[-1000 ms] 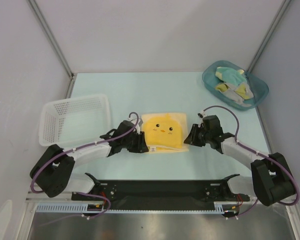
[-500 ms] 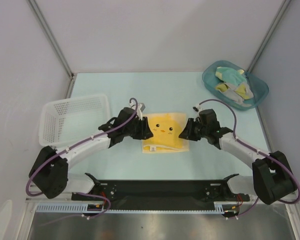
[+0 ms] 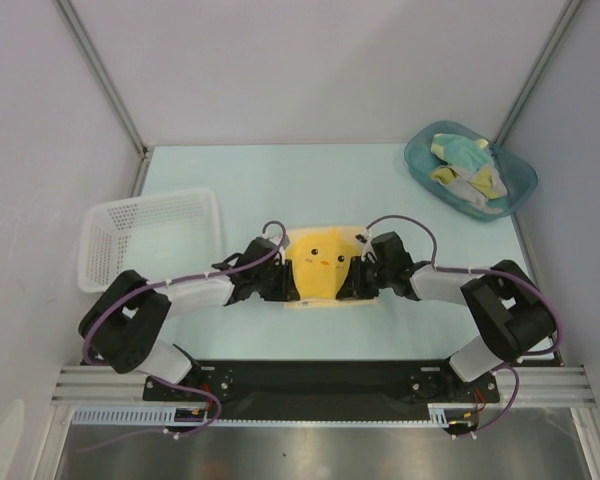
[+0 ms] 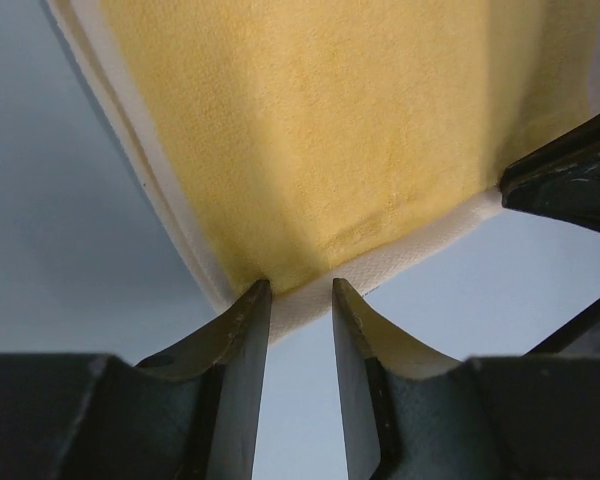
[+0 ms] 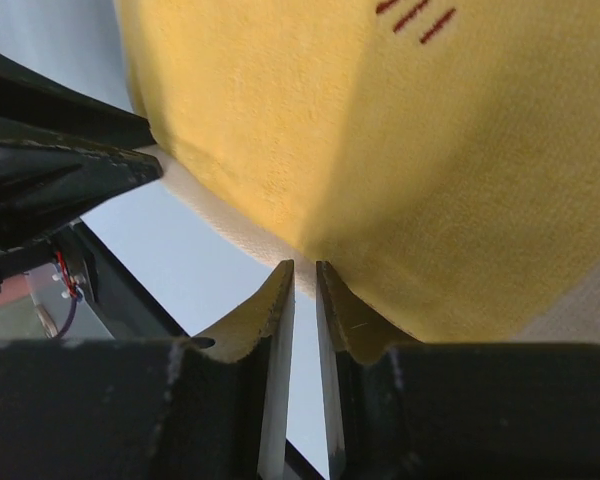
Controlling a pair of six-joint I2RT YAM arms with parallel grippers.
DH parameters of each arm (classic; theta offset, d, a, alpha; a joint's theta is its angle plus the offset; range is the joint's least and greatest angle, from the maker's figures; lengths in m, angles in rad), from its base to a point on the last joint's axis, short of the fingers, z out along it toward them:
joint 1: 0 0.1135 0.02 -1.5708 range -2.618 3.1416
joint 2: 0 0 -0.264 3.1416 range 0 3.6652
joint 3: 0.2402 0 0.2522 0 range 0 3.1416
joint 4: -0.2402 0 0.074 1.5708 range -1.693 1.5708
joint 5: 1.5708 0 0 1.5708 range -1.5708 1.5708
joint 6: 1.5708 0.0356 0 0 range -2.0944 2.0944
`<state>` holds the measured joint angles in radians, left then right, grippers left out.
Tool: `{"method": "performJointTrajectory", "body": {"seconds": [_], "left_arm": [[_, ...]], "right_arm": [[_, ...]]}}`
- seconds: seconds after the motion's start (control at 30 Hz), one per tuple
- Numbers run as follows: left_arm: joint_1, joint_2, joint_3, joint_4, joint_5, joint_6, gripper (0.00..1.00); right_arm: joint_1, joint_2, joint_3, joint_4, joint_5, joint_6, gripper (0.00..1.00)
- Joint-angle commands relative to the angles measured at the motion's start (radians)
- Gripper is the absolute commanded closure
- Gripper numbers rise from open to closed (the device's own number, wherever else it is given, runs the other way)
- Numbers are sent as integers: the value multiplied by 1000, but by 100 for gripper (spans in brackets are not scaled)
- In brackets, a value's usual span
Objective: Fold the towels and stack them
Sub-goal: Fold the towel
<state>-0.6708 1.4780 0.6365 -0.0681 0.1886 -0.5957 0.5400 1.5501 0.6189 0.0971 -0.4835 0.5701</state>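
Top: chick towel [image 3: 323,262] at mid-table, between the left gripper [image 3: 283,286] at its near-left corner and the right gripper [image 3: 353,284] at its near-right corner; other towels [image 3: 460,150] in the far-right tub [image 3: 417,165] | Left wrist: fingers [image 4: 242,335] narrowly apart, the towel's white hem at their tips | Right wrist: fingers [image 5: 272,310] almost together, clamped on the towel's edge.

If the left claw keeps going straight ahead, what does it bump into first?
The towel. Its white-edged corner sits right at the fingertips of the left gripper, so there is hardly any way left to go. I cannot tell whether the tips already touch it.
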Motion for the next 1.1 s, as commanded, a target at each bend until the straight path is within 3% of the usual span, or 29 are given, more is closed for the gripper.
{"method": "performJointTrajectory", "body": {"seconds": [0.0, 0.53, 0.73, 0.93, 1.07], "left_arm": [[-7, -5, -34, 50, 2, -15, 62], [-27, -122, -78, 19, -11, -33, 57], [11, -193, 185, -171, -25, 89, 40], [193, -62, 413, -208, 61, 250, 39], [269, 74, 528, -239, 84, 358, 38]], "right_arm": [[5, -7, -34, 75, 3, 11, 80], [23, -18, -82, 21, 112, -24, 81], [14, -116, 89, -190, 94, -113, 73], [-115, -38, 318, -303, 22, -277, 58], [-190, 91, 500, -411, -12, -426, 42]]}}
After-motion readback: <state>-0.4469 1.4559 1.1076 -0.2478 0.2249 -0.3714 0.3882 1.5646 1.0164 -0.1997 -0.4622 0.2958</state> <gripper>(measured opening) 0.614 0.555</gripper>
